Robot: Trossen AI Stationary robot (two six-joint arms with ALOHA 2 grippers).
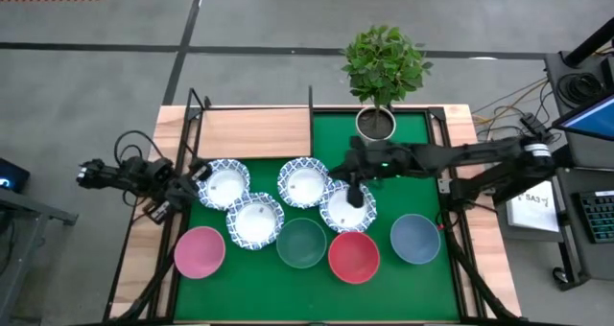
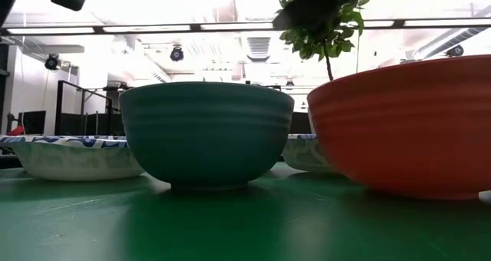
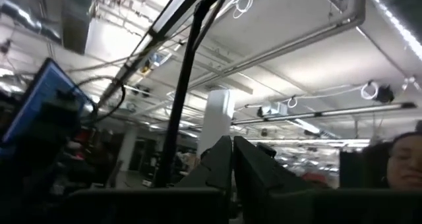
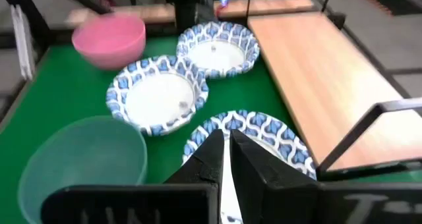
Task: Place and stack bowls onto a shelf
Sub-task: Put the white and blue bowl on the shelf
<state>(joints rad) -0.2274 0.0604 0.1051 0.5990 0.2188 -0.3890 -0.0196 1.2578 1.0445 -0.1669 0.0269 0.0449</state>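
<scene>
I see the eight bowls on the green mat point(image 1: 432, 288): four blue-rimmed white bowls point(image 1: 304, 183) in the middle, and nearer me a row of pink bowl point(image 1: 200, 251), green bowl point(image 1: 301, 243), red bowl point(image 1: 353, 256) and grey-blue bowl point(image 1: 415, 238). The shelf point(image 1: 254, 132) stands bare at the far left. My right gripper point(image 1: 356, 194) hovers over the rightmost white bowl point(image 1: 338, 211), fingers closed on nothing. My left gripper point(image 1: 201, 174) sits at the leftmost white bowl's point(image 1: 228, 184) left rim, fingers pressed together

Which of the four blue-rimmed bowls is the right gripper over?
The rightmost blue-rimmed bowl, beside the red bowl; the right gripper overlaps only it.
</scene>
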